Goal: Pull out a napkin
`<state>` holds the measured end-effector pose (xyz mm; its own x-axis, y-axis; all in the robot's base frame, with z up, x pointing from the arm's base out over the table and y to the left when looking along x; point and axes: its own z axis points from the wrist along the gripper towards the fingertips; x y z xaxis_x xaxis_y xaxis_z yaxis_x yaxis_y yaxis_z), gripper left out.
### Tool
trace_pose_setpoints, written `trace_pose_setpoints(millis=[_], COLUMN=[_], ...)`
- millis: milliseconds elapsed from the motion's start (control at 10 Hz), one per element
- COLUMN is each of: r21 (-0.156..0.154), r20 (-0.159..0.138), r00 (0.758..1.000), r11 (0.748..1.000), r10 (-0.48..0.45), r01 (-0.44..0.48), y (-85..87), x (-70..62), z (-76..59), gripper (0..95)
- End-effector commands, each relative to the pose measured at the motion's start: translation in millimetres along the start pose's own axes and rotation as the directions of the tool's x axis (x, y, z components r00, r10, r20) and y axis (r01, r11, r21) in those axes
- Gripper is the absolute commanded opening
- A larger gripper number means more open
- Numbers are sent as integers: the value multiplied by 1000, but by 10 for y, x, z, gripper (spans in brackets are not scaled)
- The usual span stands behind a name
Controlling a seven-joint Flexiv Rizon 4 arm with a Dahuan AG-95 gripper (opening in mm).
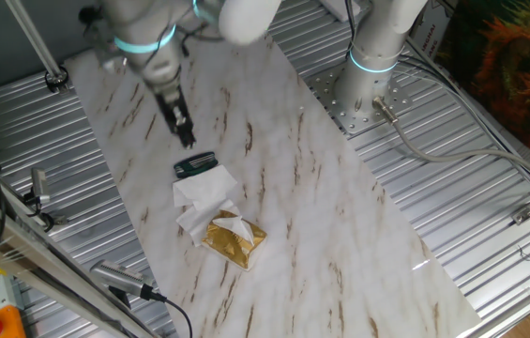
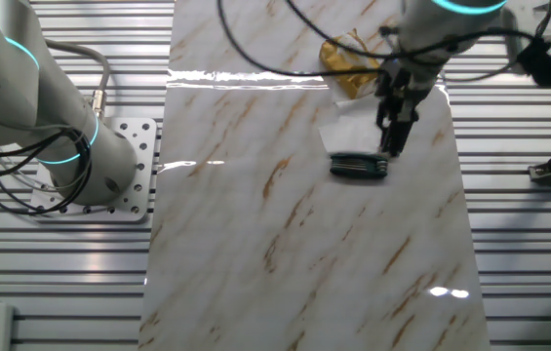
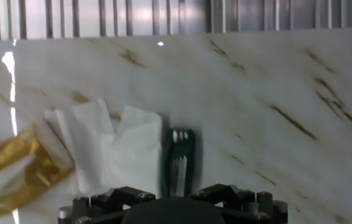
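Gripper [image 1: 187, 137] hangs above dark folding tool [image 1: 195, 165], grip state open, nothing visibly held. Napkin [image 1: 206, 191] lies crumpled touching tool, between it and gold packet [image 1: 234, 241]. Risk: descending fingers snag tool or tear tissue.

White arm [image 1: 386, 28] (cyan rings); black hand [image 1: 182, 127]

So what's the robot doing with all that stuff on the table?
A silver robot arm's two-finger gripper hangs above the marble-patterned table, holding nothing. Below it lies a dark green folding tool. Next to that tool, a thin crumpled white paper napkin lies on the table, beside a shiny gold foil packet with more white tissue poking from its top. The fingers are open.
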<state>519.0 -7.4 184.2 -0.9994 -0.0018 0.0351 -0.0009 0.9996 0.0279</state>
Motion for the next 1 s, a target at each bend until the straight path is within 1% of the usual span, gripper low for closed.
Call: trace_pose_setpoints(millis=[100,200,600,700,800,1000], r21=[5,9,9,15,29,29], r20=[2,1,1,2,-1,-5], r00=[1000,1000,1000,1000,1000,1000], r11=[1000,1000,1000,1000,1000,1000], r10=[-6,-5,2,3,5,9], r01=[6,5,-2,-3,-5,-9], y=[-160,-173,-178,-178,-179,-180], x=[272,315,313,310,303,300], z=[-29,-23,5,5,2,0], gripper=[950,760,760,0,0,0])
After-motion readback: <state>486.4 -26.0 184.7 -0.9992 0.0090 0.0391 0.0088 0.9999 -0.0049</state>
